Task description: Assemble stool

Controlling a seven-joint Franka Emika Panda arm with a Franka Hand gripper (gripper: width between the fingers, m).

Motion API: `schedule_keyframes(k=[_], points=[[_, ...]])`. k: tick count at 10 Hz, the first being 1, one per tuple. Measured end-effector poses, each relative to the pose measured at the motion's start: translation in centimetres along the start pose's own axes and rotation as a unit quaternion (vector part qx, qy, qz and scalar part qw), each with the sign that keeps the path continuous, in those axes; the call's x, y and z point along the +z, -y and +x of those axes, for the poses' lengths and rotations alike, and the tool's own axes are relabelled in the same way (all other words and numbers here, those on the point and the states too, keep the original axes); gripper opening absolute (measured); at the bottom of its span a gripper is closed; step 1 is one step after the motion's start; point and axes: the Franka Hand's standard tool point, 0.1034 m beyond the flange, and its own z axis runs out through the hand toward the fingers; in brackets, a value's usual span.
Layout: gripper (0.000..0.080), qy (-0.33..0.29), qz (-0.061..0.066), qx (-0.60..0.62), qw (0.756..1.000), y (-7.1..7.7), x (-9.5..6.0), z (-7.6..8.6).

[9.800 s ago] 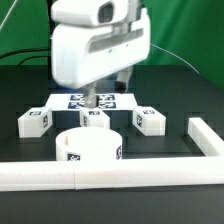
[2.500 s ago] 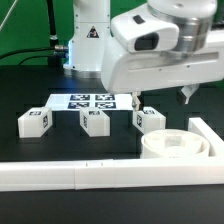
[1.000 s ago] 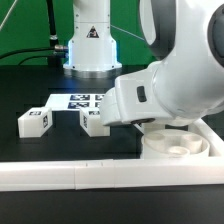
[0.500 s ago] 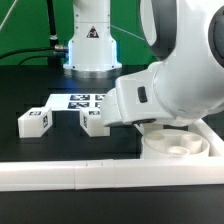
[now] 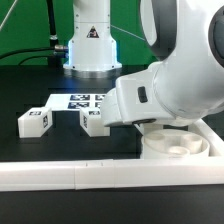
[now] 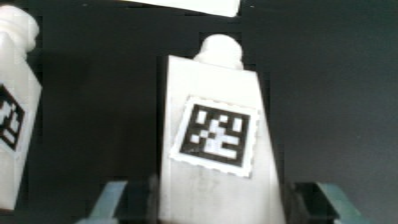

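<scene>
Currently gripped: leg (image 6: 217, 130), fingers (image 6: 118, 200) half closed on its two sides.
Seat (image 5: 180, 146): on bench (image 5: 30, 150), exterior view's right, beside rail (image 5: 60, 176).
Our care: we should lift straight, keeping the leg square between fingers.

Bright, even lighting; both views soft and low-resolution, whites slightly overexposed.
</scene>
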Motion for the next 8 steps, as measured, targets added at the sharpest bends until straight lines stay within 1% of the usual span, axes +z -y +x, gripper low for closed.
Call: schedule_keyframes(k=[1, 2, 3, 4, 5, 6, 7, 8], points=[[0.0319, -0.001, 0.0, -0.001, 1.0, 0.0, -0.2, -0.1], [0.032, 0.001, 0.002, -0.02, 1.0, -0.1, -2.0, -1.4], [0.032, -0.008, 0.001, -0.035, 0.999, -0.2, -4.8, -3.3], [0.032, -0.021, -0.002, -0.04, 0.999, -0.1, -6.7, -4.3], [0.032, -0.027, -0.004, -0.049, 0.998, 0.1, -7.6, -4.9], [0.032, -0.063, -0.005, -0.049, 0.997, 0.2, -8.0, -3.5], [0.032, -0.114, -0.008, -0.047, 0.992, 0.0, -8.9, -2.8], [0.032, -0.14, -0.01, -0.046, 0.989, 0.0, -9.0, -3.1]])
